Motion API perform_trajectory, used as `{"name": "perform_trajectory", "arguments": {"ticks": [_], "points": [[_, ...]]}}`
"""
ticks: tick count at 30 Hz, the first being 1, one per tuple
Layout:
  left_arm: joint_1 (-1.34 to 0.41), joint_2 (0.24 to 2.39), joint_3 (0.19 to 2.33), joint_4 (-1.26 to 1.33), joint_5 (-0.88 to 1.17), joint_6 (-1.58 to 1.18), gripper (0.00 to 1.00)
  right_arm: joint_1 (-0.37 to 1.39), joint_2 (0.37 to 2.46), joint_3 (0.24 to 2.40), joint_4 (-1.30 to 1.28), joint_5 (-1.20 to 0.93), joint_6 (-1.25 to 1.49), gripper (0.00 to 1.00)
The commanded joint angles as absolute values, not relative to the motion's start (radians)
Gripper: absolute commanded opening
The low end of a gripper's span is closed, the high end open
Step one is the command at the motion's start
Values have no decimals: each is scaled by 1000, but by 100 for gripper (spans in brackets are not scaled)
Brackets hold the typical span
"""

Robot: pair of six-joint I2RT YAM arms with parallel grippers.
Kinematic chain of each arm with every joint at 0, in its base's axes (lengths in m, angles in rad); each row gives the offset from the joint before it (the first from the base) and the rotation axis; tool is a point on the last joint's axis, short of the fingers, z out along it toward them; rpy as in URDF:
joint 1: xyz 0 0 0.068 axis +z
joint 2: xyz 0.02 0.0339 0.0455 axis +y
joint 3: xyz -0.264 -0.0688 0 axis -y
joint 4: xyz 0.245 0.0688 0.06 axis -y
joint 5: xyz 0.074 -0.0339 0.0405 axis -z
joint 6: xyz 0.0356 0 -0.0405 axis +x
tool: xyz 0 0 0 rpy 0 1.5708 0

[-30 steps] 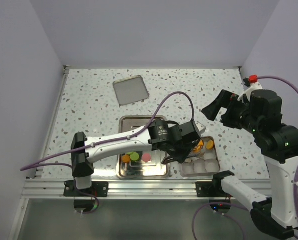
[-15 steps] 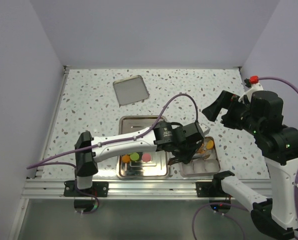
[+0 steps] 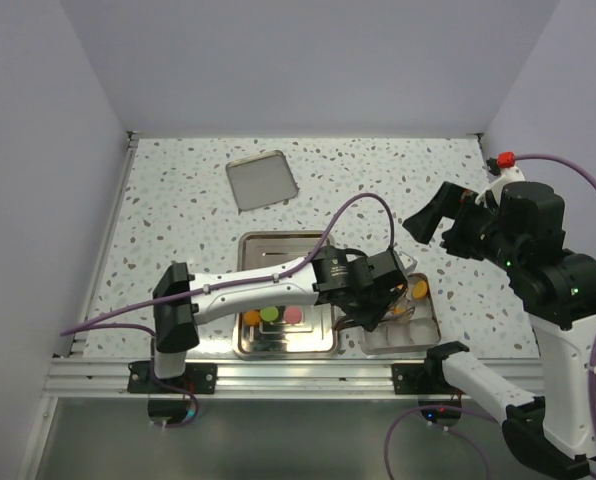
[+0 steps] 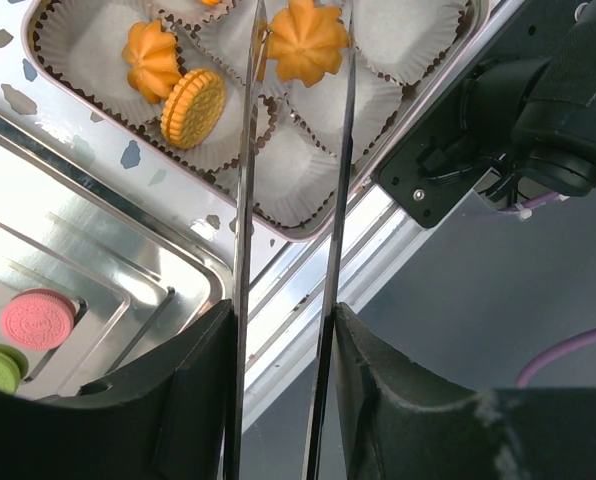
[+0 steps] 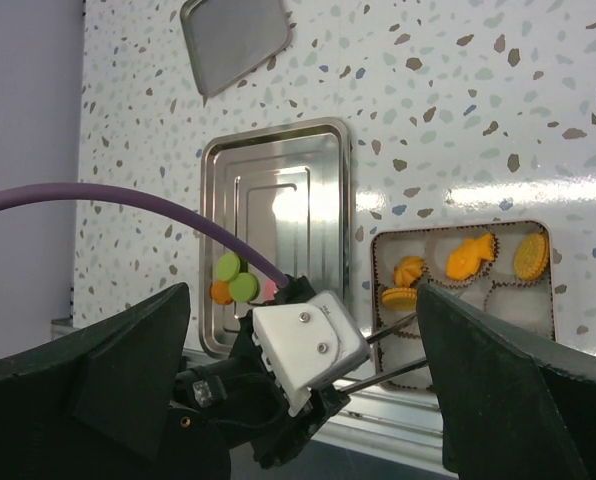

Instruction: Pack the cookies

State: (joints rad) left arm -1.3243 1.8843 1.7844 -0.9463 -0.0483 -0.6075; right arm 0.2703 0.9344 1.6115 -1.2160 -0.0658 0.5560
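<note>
Round cookies lie at the near end of the steel tray (image 3: 283, 240): orange (image 3: 251, 317), green (image 3: 269, 313) and pink (image 3: 293, 314). The square tin (image 3: 434, 336) has white liners. It holds an orange round cookie (image 4: 193, 105), a flower-shaped one (image 4: 151, 58), a fish-shaped one (image 4: 308, 40) and another round one (image 5: 528, 255). My left gripper (image 4: 300, 20) reaches over the tin's near-left part. Its two thin blades stand apart and have a flower-shaped cookie between their tips; the fish-shaped cookie lies in its liner beyond them. My right gripper (image 3: 428, 215) is wide open and empty, high above the table.
The tin's lid (image 3: 262, 180) lies flat at the back of the table, left of centre. The tray and tin sit side by side against the aluminium rail (image 3: 278, 372) at the near edge. The left arm's purple cable (image 3: 363, 205) arcs over the tray.
My left gripper has shifted a little toward the near edge and to the right over the tin. The right arm has not moved.
</note>
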Motion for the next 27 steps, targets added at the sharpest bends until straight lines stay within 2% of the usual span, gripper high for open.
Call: {"name": "perform_trajectory", "arguments": {"ticks": [1,9,19,27], "points": [[-1327,1891,1781,-910,-71,-601,47,279,930,1608,-1212,-57,534,99],[-1324,1893,1786,-923,-97,-603,54,287,933,1605,-1212,-55,532,99],[-1315,1868,1841,-986,-155,-611,54,290,934,1600,-1210,-55,532,99],[-1269,1671,1731,-1090,-225,-663,54,290,934,1586,-1203,-60,534,99]]}}
